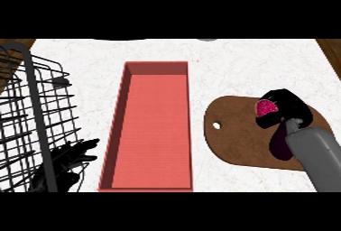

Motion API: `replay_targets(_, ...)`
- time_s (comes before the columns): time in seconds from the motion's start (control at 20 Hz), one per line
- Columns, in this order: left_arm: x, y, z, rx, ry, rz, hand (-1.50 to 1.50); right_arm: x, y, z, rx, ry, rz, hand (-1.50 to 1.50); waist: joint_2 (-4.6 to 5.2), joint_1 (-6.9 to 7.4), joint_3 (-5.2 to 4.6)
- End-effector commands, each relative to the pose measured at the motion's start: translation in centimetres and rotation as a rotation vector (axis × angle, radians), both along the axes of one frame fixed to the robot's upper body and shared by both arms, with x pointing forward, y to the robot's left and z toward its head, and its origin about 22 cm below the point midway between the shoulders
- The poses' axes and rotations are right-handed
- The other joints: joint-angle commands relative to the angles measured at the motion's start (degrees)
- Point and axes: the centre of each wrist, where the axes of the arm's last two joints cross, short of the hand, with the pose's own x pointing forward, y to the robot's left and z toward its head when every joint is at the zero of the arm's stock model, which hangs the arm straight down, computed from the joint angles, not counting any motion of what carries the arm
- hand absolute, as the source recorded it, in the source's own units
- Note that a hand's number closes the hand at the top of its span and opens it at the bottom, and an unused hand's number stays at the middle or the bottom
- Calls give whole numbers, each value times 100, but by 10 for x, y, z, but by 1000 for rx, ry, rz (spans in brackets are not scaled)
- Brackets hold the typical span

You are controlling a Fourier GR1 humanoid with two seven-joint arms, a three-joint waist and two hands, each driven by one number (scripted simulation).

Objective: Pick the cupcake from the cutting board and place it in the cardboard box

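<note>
At the right of the frame, the cupcake (268, 108), pink-topped, is being gripped by the right hand (288, 108), whose black fingers are curled round it above the upper right part of the brown cutting board (233, 135). Whether the cupcake is being lifted off the board or is resting on it cannot be told. The red cardboard box (152, 131), long and open-topped, is lying at the centre of the white counter (240, 63), just left of the board. At the lower left, the left hand (75, 153) is being kept relaxed, fingers spread, partly behind a black wire rack (30, 113).
</note>
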Motion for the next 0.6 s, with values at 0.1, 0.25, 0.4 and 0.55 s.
replay_targets(0.1,33,10,25,131,-208,104,0,4,13,-2,-141,-110,-10,150,13,-35,-27)
replay_targets(0.25,27,14,22,125,-183,107,0,-29,45,-26,-176,-110,-17,150,-45,-189,-37)
replay_targets(0.4,9,23,22,106,-138,130,0,-73,95,-47,-179,-59,-39,150,-191,-379,-54)
replay_targets(0.55,4,32,23,127,-131,144,0,-106,111,-51,-227,-84,-47,150,-213,-486,-60)
